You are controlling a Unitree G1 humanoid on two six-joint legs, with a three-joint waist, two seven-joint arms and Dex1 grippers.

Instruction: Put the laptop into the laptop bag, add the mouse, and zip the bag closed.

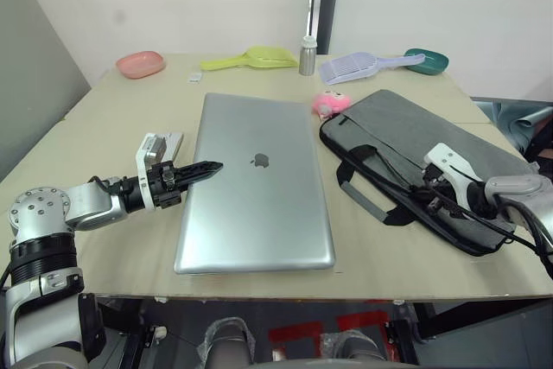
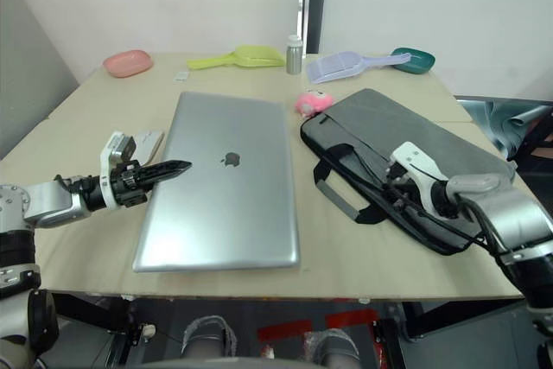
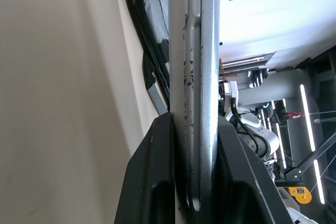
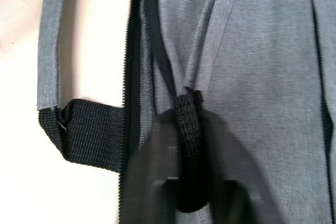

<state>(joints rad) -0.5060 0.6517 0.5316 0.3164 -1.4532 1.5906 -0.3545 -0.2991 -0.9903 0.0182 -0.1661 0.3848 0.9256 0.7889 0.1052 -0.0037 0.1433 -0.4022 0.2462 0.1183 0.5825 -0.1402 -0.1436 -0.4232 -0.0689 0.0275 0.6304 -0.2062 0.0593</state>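
Note:
The silver-grey laptop [image 1: 259,187] is held shut and flat above the middle of the table. My left gripper [image 1: 210,167] comes in from the left and is shut on the laptop's left edge [image 3: 194,77], one finger [image 3: 152,182] on each side. The mouse [image 1: 164,142], small, flat and white, lies just left of the laptop, partly hidden by my left wrist. To the right of the laptop the grey laptop bag [image 1: 432,140] lies flat, its black handles toward the laptop. My right gripper [image 1: 429,196] is at the bag's near edge, shut on a black strap [image 4: 188,124].
A pink plush toy [image 1: 330,103] sits between the laptop's far right corner and the bag. Along the far edge are a pink bowl [image 1: 140,64], a yellow scoop [image 1: 251,60], a silver bottle [image 1: 308,55], a lavender scoop [image 1: 363,65] and a green bowl [image 1: 428,60].

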